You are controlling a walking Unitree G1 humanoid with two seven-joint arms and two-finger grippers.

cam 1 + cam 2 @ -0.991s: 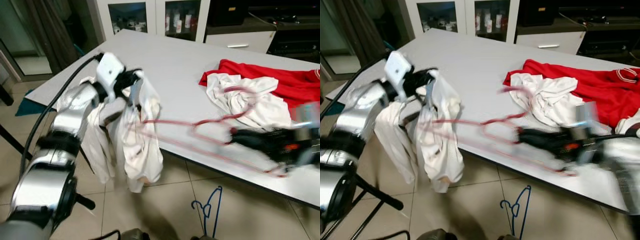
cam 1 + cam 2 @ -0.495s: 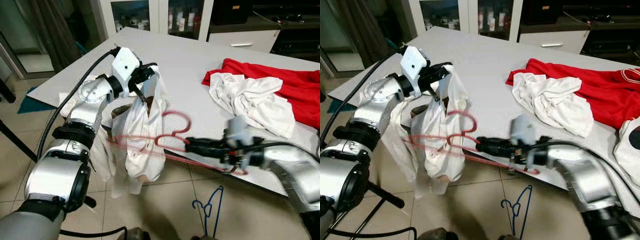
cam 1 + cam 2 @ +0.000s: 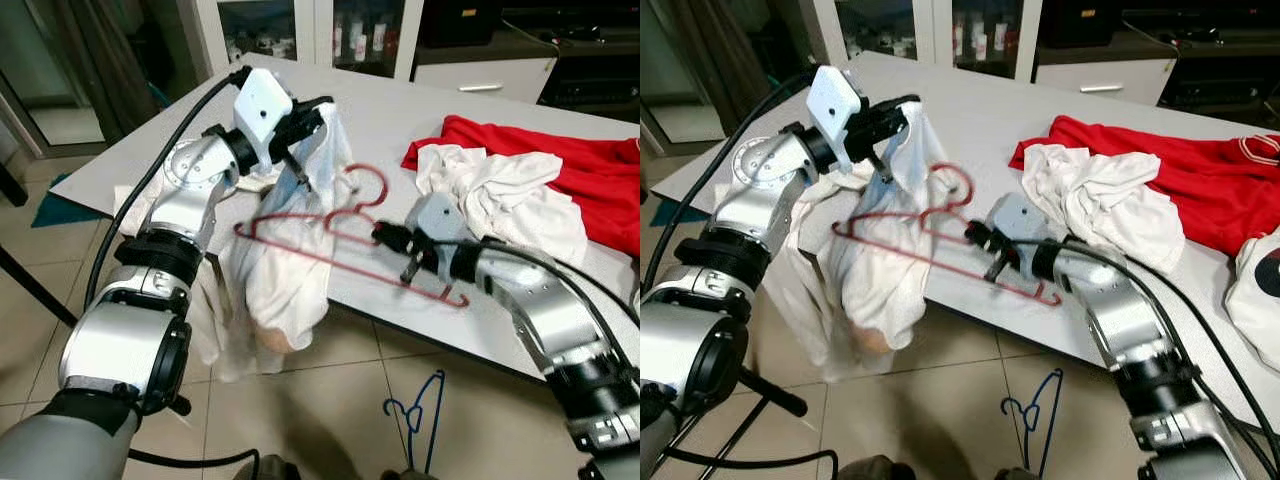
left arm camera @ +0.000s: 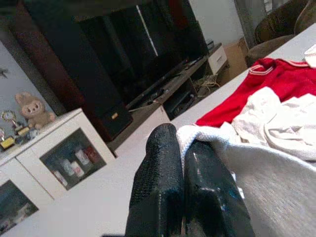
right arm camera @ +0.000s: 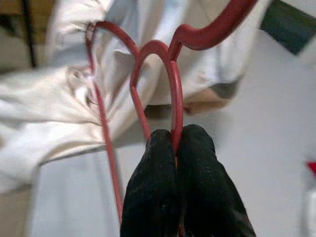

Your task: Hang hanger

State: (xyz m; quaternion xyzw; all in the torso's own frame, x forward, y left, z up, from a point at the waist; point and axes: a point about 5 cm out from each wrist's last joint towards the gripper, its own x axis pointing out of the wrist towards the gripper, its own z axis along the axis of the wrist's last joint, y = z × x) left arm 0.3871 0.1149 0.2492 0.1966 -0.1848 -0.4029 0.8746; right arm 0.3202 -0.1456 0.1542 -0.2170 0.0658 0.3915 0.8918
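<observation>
Above grey table [image 3: 420,120], right fingers [image 5: 197,197] pinch red hanger [image 5: 170,84]; left fingers [image 4: 163,187] pinch white shirt [image 3: 285,270].

Glossy red hanger [image 3: 340,235] (thin wire), soft cloth garment [image 3: 285,265].

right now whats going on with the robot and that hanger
The robot is trying to get a white garment onto a red hanger. Its left gripper is shut on a bunched edge of the garment, holding it up beside the grey table so it drapes down past the edge. Its right gripper is shut on the hanger wire, holding it against the cloth.
</observation>
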